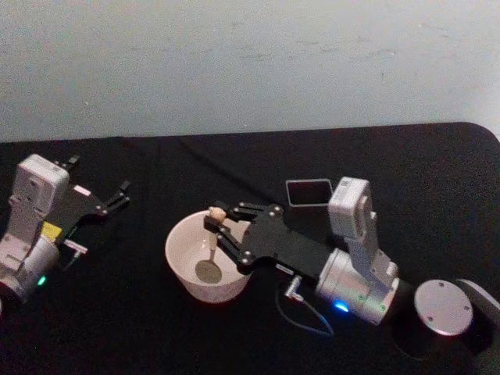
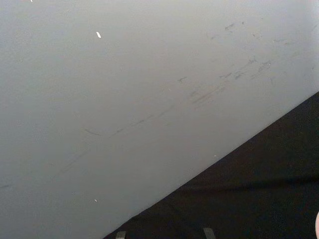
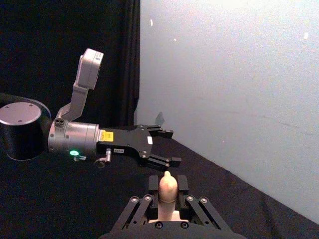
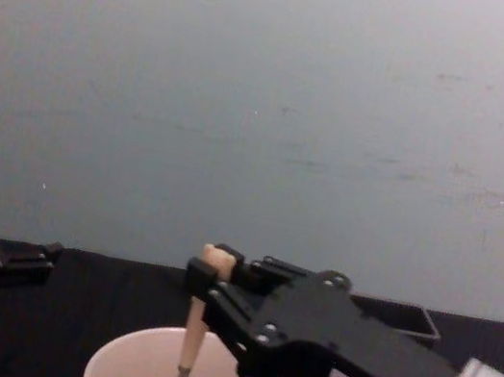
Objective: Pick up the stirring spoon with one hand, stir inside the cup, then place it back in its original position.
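The cream-white cup (image 1: 187,244) sits on the black table just left of centre. My right gripper (image 1: 218,219) reaches over its rim from the right and is shut on the stirring spoon (image 1: 212,244) near the beige handle's top. The spoon hangs almost upright, its round bowl down on the cup's floor. From the chest, the spoon (image 4: 190,344) drops from the right gripper (image 4: 211,271) into the cup (image 4: 117,370). The right wrist view has the spoon's handle top (image 3: 167,187) between the right gripper's fingers (image 3: 182,184). My left gripper (image 1: 119,195) rests open at the far left.
A dark grey square holder (image 1: 309,191) stands behind the right arm. The right arm's round base (image 1: 444,306) is at the lower right. The pale wall runs along the table's back edge. The left gripper (image 3: 162,147) shows beyond the spoon in the right wrist view.
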`<state>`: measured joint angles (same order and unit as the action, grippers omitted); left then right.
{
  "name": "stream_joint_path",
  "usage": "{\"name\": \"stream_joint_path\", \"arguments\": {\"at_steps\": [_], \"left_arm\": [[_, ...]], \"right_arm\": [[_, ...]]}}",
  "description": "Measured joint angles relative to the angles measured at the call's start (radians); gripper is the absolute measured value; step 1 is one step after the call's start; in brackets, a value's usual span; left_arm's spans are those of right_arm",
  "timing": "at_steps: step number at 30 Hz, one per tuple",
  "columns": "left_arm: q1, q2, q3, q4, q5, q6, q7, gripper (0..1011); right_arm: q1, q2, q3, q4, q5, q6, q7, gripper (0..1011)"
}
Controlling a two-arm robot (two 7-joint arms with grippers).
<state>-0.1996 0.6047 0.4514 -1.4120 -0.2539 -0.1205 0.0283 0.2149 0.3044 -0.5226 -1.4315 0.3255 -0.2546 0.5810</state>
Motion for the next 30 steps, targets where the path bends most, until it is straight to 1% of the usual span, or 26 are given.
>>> {"name": "stream_joint_path", "arguments": {"at_steps": [2, 6, 7, 8, 12, 20, 30], "left_arm": [[0.0, 0.0, 0.0, 0.0, 0.0, 0.0, 0.0, 1002], [0.0, 0.0, 0.0, 0.0, 0.0, 0.0, 0.0, 1001], [0.0, 0.0, 0.0, 0.0, 0.0, 0.0, 0.0, 1001], [0.0, 0.0, 0.0, 0.0, 0.0, 0.0, 0.0, 1001], [0.0, 0.0, 0.0, 0.0, 0.0, 0.0, 0.0, 1001], [0.0, 0.0, 0.0, 0.0, 0.0, 0.0, 0.0, 1001], [0.0, 0.0, 0.0, 0.0, 0.0, 0.0, 0.0, 1001]], "right_arm": [[0.009, -0.009, -0.005, 0.012, -0.006, -0.002, -0.005, 213], [0.042, -0.042, -0.011, 0.064, -0.027, -0.011, -0.029, 213], [0.042, -0.042, -0.011, 0.064, -0.027, -0.011, -0.029, 212], [0.058, -0.056, -0.008, 0.088, -0.034, -0.015, -0.041, 212], [0.076, -0.07, 0.003, 0.115, -0.039, -0.018, -0.056, 213], [0.085, -0.076, 0.02, 0.134, -0.047, -0.021, -0.066, 213], [0.077, -0.068, 0.03, 0.128, -0.053, -0.023, -0.066, 213]]}}
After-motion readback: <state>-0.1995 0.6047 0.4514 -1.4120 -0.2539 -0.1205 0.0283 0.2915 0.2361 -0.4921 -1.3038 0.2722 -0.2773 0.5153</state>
